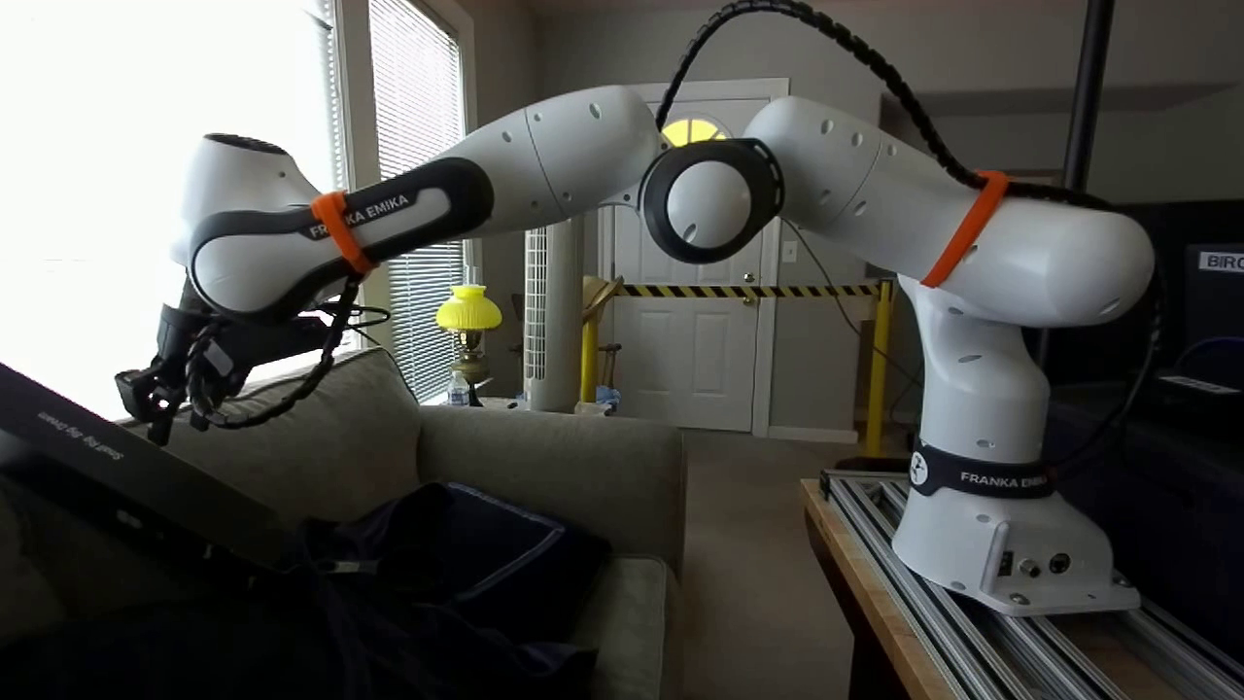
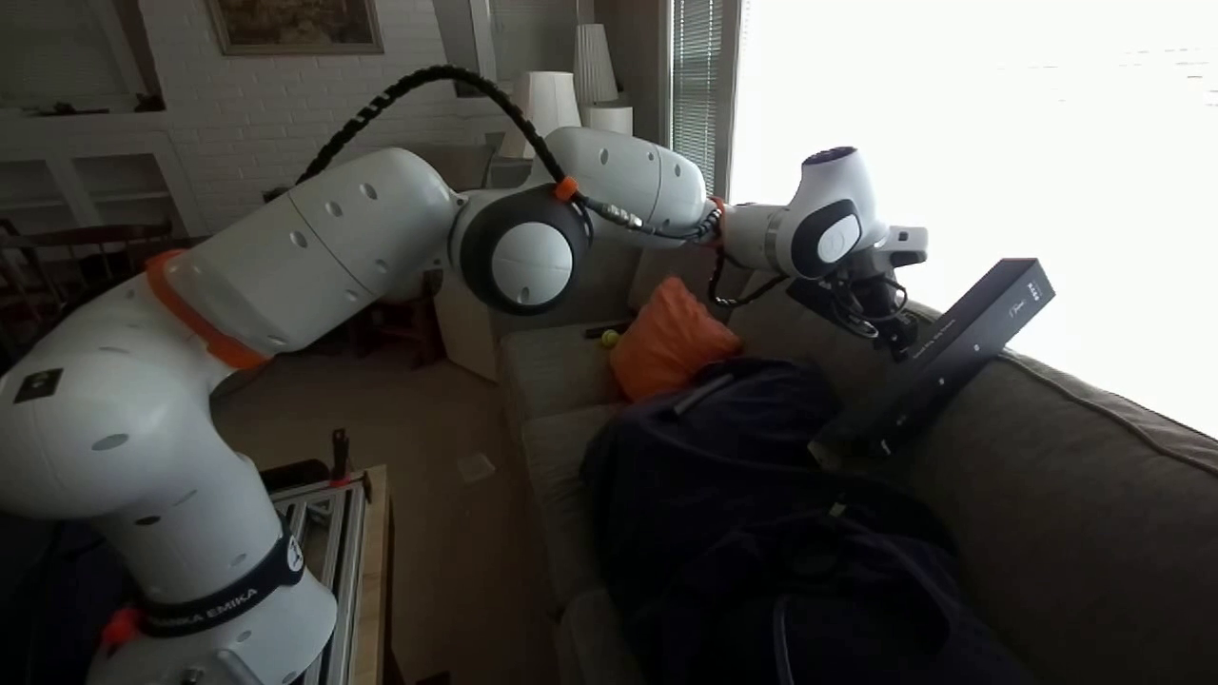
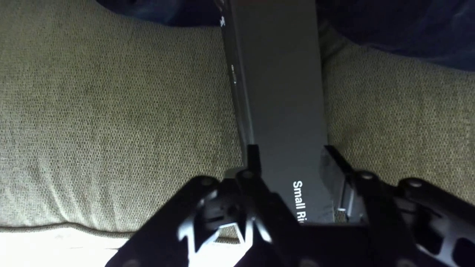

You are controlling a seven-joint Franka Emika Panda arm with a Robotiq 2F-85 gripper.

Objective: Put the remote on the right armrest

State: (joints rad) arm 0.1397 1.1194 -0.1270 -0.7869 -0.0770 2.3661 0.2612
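I cannot pick out a remote for certain. A long dark box (image 1: 126,457) with white lettering leans against the sofa back. It also shows in an exterior view (image 2: 952,352) and in the wrist view (image 3: 284,92). My gripper (image 1: 180,428) is at the upper part of the box, also visible in an exterior view (image 2: 899,347). In the wrist view the gripper (image 3: 289,150) is open, its fingers over the two long edges of the box; I cannot tell whether they touch it. A sofa armrest (image 1: 554,467) stands at the end nearer the door.
Dark blue cloth (image 1: 505,544) covers much of the seat, also in an exterior view (image 2: 723,495). An orange pillow (image 2: 666,342) lies beyond it. A small dark object (image 2: 598,333) lies beside a yellow-green ball (image 2: 610,339). The sofa back (image 3: 130,111) is behind the box.
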